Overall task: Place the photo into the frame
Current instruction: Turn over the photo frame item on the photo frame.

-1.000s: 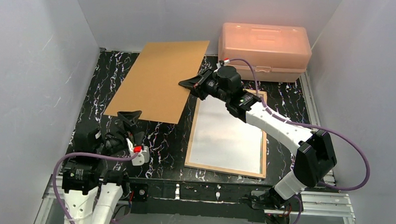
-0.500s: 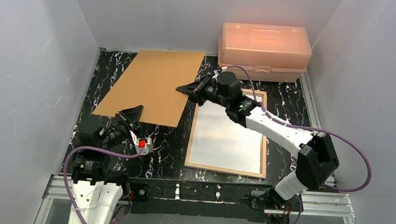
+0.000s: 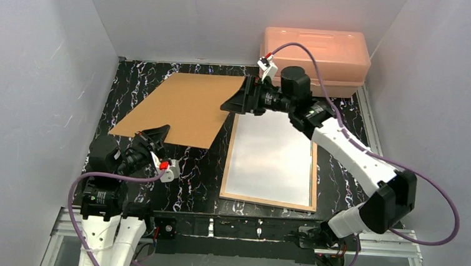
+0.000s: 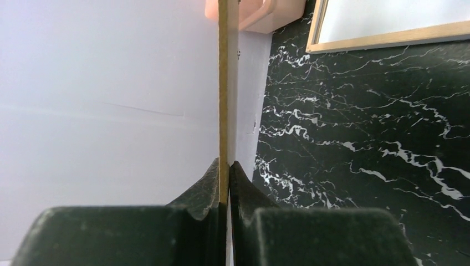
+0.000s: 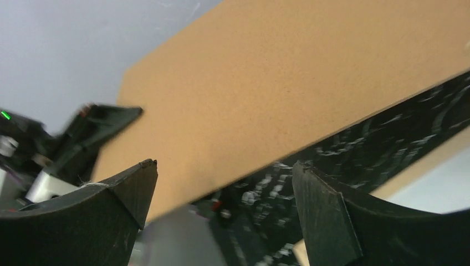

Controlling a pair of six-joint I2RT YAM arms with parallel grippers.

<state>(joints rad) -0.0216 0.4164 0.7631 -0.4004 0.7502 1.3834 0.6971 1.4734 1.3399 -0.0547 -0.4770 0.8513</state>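
Two black grippers are close to the flat brown cardboard board (image 3: 178, 107). The left gripper (image 3: 156, 134) is squeezed tight on the board's near edge, about midway along it, with the thin board pinched between its fingers (image 4: 205, 188). The left arm is folded up short at the near left side. The right arm stretches long from the near right, bends at the elbow and points left. The right gripper (image 3: 238, 99) has its jaws wide apart and holds nothing, just beside the board's right edge. The thin wooden-edged picture frame (image 3: 226, 163) lies flat on the black marble table (image 3: 199, 168), right of the board and in front of the pink plastic box (image 3: 317, 54).
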